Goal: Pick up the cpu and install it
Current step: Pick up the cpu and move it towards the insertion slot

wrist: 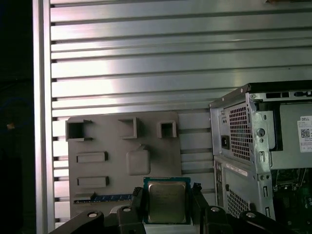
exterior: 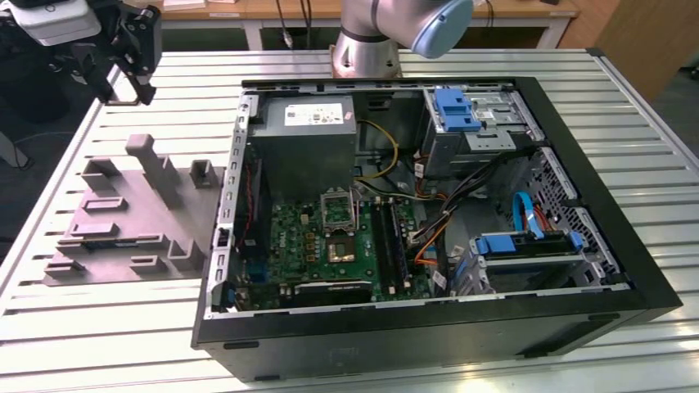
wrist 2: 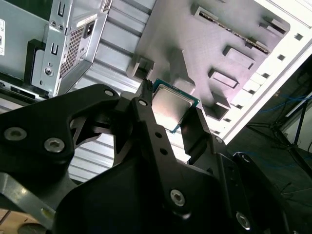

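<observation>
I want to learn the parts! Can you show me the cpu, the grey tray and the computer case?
cpu (wrist: pixel 166 204): first wrist view, middle of its silvery top.
grey tray (wrist: pixel 117 170): first wrist view, flat bare part.
computer case (exterior: pixel 437 332): exterior view, black outer wall.

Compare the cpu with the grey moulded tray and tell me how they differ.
The cpu is small, with a silvery metal top and green rim; the tray is far larger, matt grey, with raised blocks. The cpu is clamped in the gripper, clear of the table; the tray lies flat on it. Both are outside the computer case.
</observation>
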You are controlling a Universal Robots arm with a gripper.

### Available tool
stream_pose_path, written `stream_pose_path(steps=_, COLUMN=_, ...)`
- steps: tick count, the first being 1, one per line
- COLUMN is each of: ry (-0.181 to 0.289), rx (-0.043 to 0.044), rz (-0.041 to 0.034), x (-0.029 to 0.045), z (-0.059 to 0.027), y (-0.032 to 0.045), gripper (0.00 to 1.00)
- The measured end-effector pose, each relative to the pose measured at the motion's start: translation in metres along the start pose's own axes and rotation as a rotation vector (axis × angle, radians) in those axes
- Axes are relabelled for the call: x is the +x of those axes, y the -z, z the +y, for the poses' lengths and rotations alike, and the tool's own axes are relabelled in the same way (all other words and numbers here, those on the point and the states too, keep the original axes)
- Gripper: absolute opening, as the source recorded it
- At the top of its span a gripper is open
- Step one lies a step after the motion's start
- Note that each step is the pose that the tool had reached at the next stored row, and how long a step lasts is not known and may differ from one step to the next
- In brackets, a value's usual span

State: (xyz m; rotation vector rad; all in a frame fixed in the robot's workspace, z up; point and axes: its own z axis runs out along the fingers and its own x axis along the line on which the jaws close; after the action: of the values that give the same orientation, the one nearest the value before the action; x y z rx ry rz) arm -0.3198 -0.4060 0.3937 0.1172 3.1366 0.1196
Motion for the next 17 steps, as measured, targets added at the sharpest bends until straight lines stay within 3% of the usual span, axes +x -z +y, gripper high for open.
stream_pose_path(steps=8, ry=0.000, rx=0.0024, rz=-0.0002, x=-0.0009, z=-0.0072, y=0.0005, gripper=0.48)
stream_pose_path(steps=17, ry=0.000, rx=0.0024, rz=-0.0002, x=-0.0095, z=-0.0069, y=0.0005, gripper=0.48)
